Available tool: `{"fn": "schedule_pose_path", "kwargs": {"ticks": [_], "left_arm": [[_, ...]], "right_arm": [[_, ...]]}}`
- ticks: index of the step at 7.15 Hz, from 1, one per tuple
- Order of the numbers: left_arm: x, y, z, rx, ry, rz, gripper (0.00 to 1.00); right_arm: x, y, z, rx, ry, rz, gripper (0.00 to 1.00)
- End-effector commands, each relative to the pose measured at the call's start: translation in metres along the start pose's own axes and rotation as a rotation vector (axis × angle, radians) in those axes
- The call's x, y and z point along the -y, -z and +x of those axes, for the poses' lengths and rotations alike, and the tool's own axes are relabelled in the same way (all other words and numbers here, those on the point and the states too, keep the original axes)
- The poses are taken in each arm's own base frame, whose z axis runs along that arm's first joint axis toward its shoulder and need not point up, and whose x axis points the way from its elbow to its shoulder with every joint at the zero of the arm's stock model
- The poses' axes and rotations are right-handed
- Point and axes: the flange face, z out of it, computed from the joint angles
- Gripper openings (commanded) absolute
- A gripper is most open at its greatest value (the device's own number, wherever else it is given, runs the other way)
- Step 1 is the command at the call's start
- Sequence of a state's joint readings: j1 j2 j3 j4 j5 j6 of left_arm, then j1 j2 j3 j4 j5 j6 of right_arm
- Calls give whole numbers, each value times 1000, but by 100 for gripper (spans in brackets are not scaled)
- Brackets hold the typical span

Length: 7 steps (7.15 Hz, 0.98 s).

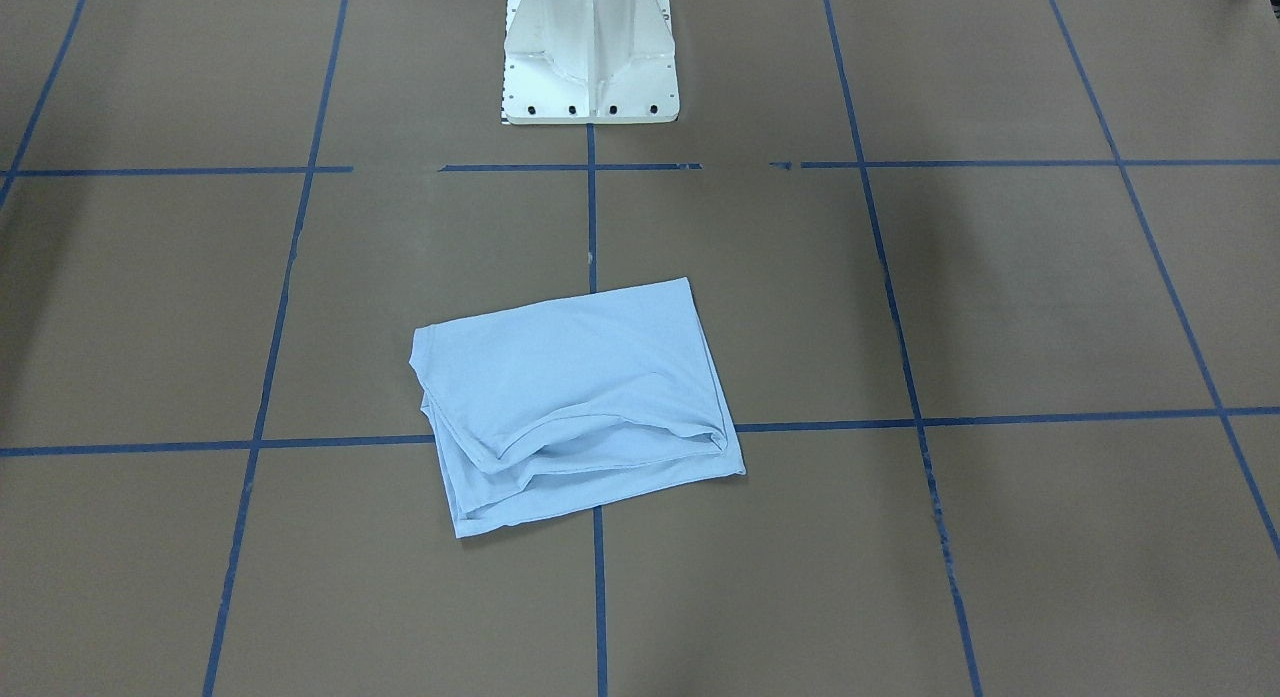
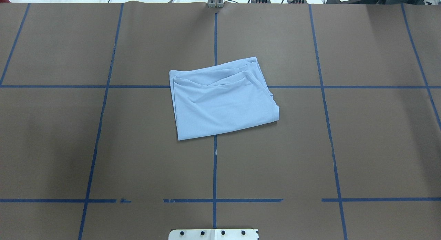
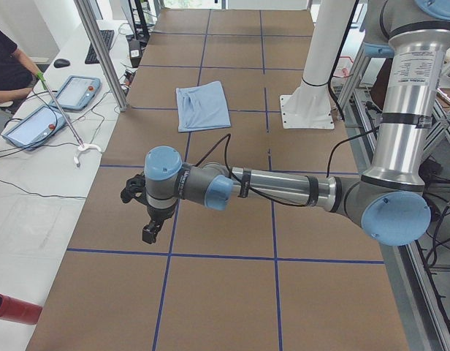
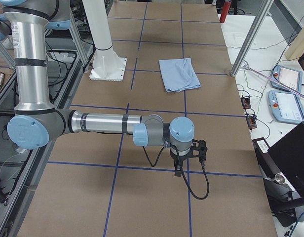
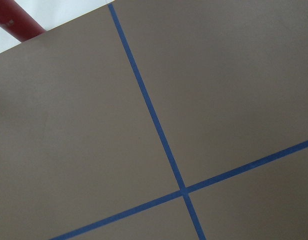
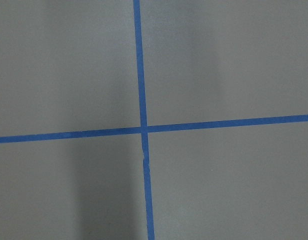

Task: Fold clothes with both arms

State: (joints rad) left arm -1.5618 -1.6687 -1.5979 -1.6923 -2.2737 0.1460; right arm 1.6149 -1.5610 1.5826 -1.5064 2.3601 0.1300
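The clothes (image 1: 575, 397) are one pale light-blue T-shirt, folded into a rough rectangle at the middle of the brown table, with loose layered edges on the side away from the robot. The same shirt (image 2: 220, 98) lies alone in the overhead view, with no arm near it. In the left side view the near left arm reaches out low over the table, and its left gripper (image 3: 150, 232) points down, far from the shirt (image 3: 203, 106). The right gripper (image 4: 177, 170) hangs likewise at the other end, far from the shirt (image 4: 179, 74). I cannot tell whether either gripper is open or shut. Both wrist views show table and blue tape, and the left one also a red cylinder and some white at its corner.
The white pedestal base (image 1: 590, 77) stands at the robot's edge of the table. Blue tape lines grid the brown table (image 2: 103, 147). A red cylinder (image 3: 13, 307) lies off the table's left end. Tablets (image 3: 35, 124) and a person's arm are at the operators' side, by a metal post (image 3: 101, 51).
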Motion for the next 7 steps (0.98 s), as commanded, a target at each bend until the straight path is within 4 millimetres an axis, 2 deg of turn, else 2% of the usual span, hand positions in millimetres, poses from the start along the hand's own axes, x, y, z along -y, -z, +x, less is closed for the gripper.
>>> {"fn": "schedule_pose_path", "kwargs": {"ticks": [1,2,3,4,7], "left_arm": [[-28,-15,-8,-20,3,-98,100],[-42,-23,-12,-28,-17,-114,100],[-42,-22,-12,-27,-17,-115,100],[-38,-21,-11,-24,-18,-112,100],[-36,-16,-9,-21,-24,-103,100]], "right_arm": [[2,5,-10,15,-8,9,100],[4,10,-33,18,3,18,100],[4,10,-62,21,-28,19,100],[4,10,-64,17,-16,21,100],[6,9,-56,-59,13,47,100]]}}
